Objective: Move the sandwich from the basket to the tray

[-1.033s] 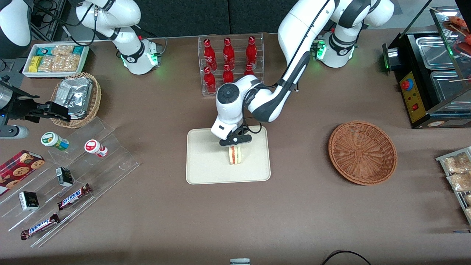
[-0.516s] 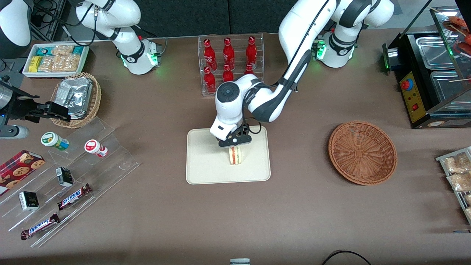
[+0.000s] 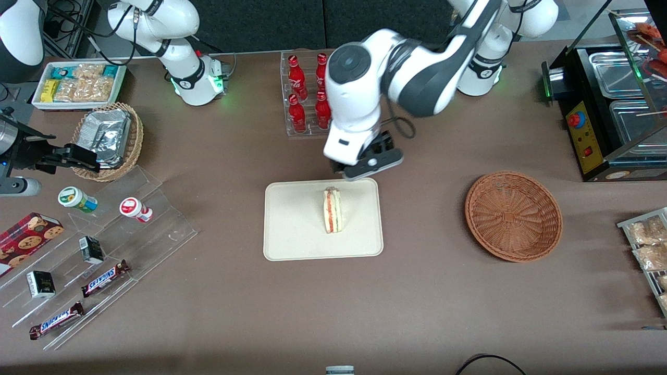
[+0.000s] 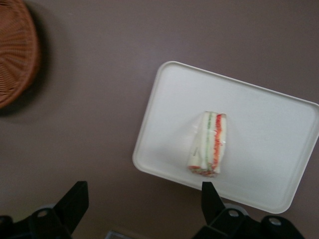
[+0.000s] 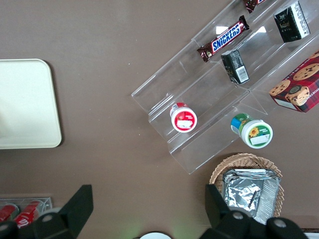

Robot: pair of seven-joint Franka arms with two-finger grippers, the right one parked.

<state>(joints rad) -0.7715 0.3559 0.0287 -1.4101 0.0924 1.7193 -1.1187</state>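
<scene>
The sandwich (image 3: 332, 210) stands on its edge on the cream-white tray (image 3: 292, 229), its red, white and green layers showing; it also shows in the left wrist view (image 4: 209, 143) on the tray (image 4: 269, 129). My left gripper (image 3: 367, 165) is open and empty, raised above the tray's edge that is farther from the front camera, clear of the sandwich. In the left wrist view its fingers (image 4: 74, 201) stand wide apart with nothing between them. The reddish-brown wicker basket (image 3: 513, 215) sits empty toward the working arm's end of the table, and its rim shows in the left wrist view (image 4: 17, 55).
A clear rack of red bottles (image 3: 307, 83) stands just under the raised arm, farther from the front camera than the tray. A tan basket with foil packets (image 3: 107, 139), a clear stepped stand (image 3: 104, 250) with snacks and a black warmer (image 3: 609, 104) line the table's ends.
My left gripper has let go of the sandwich, opened, and risen away from the front camera. The sandwich stays standing on the tray.
</scene>
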